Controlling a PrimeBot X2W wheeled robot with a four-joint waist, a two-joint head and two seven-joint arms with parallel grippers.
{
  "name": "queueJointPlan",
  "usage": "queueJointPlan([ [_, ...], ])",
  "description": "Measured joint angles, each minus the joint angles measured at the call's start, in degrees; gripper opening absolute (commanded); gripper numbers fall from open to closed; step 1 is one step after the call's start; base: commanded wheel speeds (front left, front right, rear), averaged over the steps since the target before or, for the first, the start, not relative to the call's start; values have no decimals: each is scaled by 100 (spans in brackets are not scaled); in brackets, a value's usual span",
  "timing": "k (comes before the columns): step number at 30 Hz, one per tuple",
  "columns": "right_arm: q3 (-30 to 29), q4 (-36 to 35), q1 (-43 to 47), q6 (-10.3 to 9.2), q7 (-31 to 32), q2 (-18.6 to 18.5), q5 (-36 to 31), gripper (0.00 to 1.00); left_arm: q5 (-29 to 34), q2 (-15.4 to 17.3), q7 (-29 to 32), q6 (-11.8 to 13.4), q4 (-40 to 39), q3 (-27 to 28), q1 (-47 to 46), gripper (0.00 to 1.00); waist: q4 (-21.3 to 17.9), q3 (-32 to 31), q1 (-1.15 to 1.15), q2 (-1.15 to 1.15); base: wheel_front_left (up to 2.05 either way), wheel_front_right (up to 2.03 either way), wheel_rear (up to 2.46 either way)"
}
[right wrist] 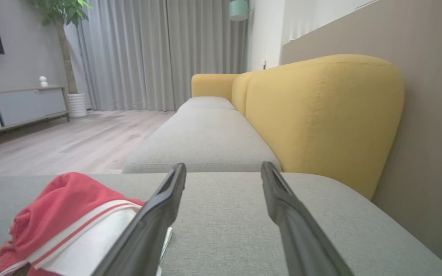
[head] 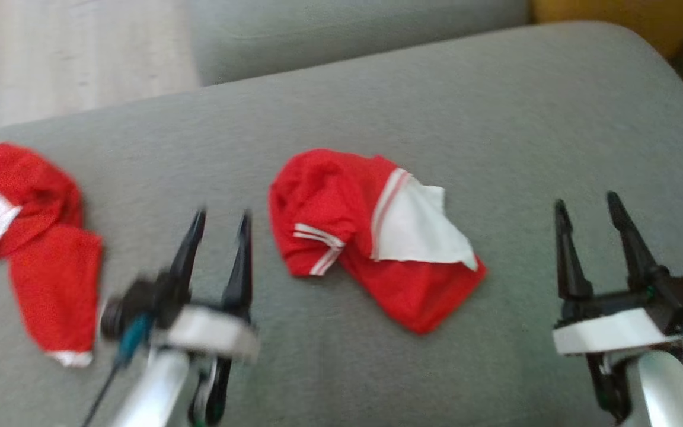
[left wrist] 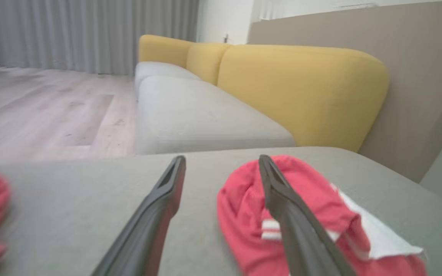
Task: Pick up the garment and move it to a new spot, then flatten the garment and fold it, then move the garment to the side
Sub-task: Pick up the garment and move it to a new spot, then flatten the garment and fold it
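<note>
Edges first: with left gripper (head: 223,214) and right gripper (head: 586,200) wide, we should pinch the crumpled red-and-white cloth garment (head: 371,237) at nine and three o'clock.

You see a matt red cloth garment (head: 341,207) on a coarse-woven grey fabric sofa cushion (head: 495,107), beside a smooth wood-plank floor (head: 51,53).

Motion blur smeared the left gripper (head: 223,214) in the head view. The second red garment (head: 39,255) ran off the left edge, possibly a shirt. The gripper's finger (left wrist: 301,234) hid part of the red-and-white garment (left wrist: 240,214)
</note>
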Motion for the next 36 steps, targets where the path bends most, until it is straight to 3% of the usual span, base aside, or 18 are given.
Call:
queueJointPlan([
  [9, -201, 271, 396, 0, 0, -145, -263, 100, 722, 7, 1, 137, -870, 1015, 1711, 100, 794, -264, 0, 0, 0, 0, 0],
  [16, -140, 633, 577, 0, 0, -130, -282, 100, 1266, -198, 1, -82, -868, 1713, 2491, 100, 1115, -451, -1, 0, 0, 0, 0],
  [23, -12, 895, 575, 0, 0, -88, -275, 100, 1550, -400, 1, -509, -751, 2191, 2556, 100, 1247, -468, 0, 0, 0, 0, 0],
  [30, 46, 859, 549, 0, 0, -41, -202, 100, 1694, -569, 1, -775, -658, 2382, 2515, 100, 1264, -424, 0, 0, 0, 0, 0],
  [36, 717, 770, 191, 0, 1, -221, -227, 100, 1701, -670, 1, -877, -662, 2395, 2454, 100, 1312, -327, 0, 0, 0, 0, 0],
])
